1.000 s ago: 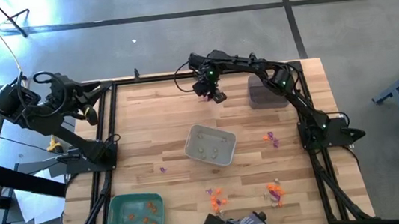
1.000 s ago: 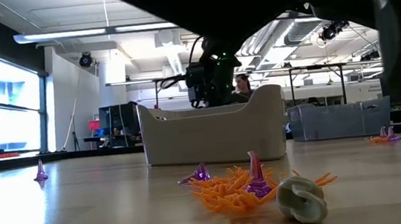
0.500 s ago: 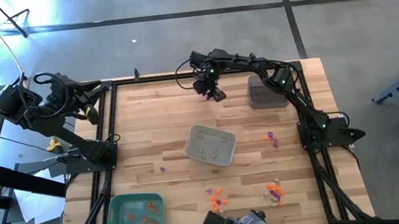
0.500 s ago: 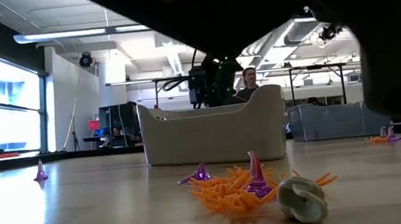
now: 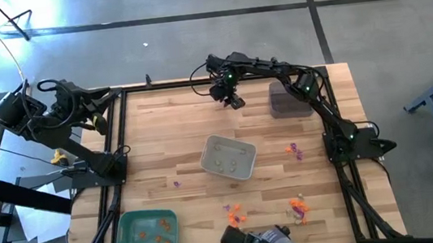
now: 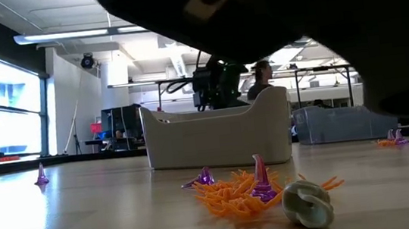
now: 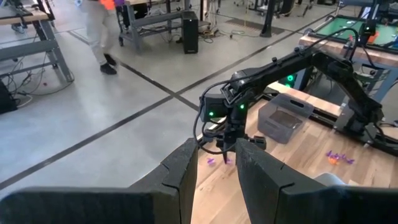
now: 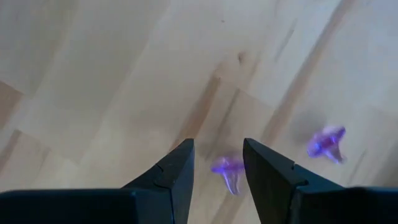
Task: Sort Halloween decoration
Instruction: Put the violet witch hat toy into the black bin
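Note:
My right gripper (image 5: 234,101) hangs open near the table's far edge, fingers slanting down. In its wrist view (image 8: 217,144) a small purple trinket (image 8: 227,169) lies on the wood just beyond the gap between the fingertips, and a second purple one (image 8: 326,144) lies to one side. I cannot tell whether a finger touches the first. More decoration lies loose: a purple piece (image 5: 177,183), an orange and purple group (image 5: 293,151), and orange heaps (image 5: 233,212) (image 5: 296,206). My left gripper (image 7: 216,148) waits open and raised at the table's left edge (image 5: 94,119).
A pale grey tray (image 5: 227,157) sits mid-table, a green tray (image 5: 147,231) holding orange pieces at the near left, and a dark grey tray (image 5: 288,101) at the far right beside the right arm. A pale whitish trinket (image 6: 309,202) lies by an orange heap (image 6: 232,195).

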### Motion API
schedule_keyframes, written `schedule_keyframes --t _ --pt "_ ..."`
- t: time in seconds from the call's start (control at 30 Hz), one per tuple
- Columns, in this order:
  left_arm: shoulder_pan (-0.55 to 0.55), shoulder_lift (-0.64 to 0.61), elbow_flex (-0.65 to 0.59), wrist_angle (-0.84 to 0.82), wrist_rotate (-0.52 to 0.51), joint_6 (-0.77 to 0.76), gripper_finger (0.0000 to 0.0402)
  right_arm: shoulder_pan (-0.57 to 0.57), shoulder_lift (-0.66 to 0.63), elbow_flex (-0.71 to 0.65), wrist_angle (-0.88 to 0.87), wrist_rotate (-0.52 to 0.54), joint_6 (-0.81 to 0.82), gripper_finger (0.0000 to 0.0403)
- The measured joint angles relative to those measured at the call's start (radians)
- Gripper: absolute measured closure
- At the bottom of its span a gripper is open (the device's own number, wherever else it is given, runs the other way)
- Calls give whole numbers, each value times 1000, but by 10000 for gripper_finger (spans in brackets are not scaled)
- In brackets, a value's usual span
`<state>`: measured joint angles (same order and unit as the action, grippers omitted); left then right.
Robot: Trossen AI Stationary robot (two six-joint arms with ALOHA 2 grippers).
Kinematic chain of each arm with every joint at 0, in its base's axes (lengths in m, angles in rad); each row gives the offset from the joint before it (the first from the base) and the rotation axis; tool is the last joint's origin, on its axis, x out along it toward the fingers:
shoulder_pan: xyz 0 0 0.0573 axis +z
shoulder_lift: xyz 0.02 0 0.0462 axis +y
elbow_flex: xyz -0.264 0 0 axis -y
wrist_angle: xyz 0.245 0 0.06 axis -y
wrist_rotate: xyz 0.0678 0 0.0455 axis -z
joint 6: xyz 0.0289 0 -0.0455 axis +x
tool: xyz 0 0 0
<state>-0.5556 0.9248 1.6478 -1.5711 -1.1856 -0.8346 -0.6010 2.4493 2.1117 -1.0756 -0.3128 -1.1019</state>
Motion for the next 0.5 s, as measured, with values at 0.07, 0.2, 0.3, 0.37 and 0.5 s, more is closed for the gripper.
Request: schedule_keyframes --t 0.07,0.2,0.3,0.37,0.5 --pt "0 4 0 0 -2 -2 305 -4 0 0 -3 28 2 270" --pt "0 11 0 0 -3 -3 305 -17 0 0 -4 21 2 270" --pt "0 19 0 0 -5 -3 305 -28 0 0 -4 21 3 270" --pt "0 25 0 0 -4 -3 305 -35 0 0 -4 21 3 270" --pt "0 36 0 0 -4 -5 305 -44 0 0 -5 14 4 270"
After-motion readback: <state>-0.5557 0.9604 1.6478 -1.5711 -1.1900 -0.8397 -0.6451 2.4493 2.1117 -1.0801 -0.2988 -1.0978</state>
